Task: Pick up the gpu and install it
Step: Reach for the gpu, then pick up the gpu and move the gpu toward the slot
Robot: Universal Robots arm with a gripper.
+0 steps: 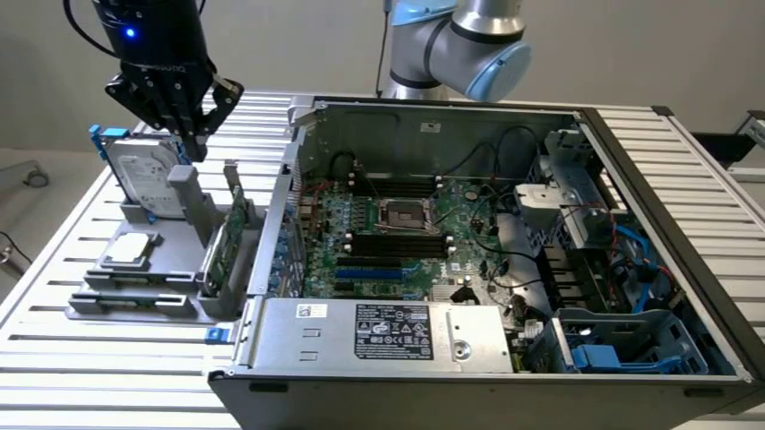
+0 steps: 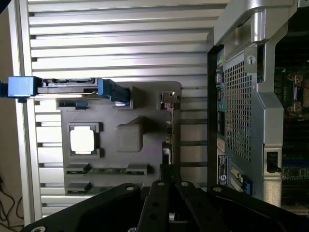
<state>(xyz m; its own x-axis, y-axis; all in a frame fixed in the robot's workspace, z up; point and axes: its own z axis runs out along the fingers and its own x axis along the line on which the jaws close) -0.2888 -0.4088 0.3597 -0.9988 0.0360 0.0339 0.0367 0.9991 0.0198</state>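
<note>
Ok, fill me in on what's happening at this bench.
A single robot arm is working on fitting a gpu into the open computer case. Its gripper is shut and empty, hovering over the grey parts holder that sits beside the case. The gpu stands on edge in that holder, untouched, near a hard drive. It has not been picked up yet.
</note>
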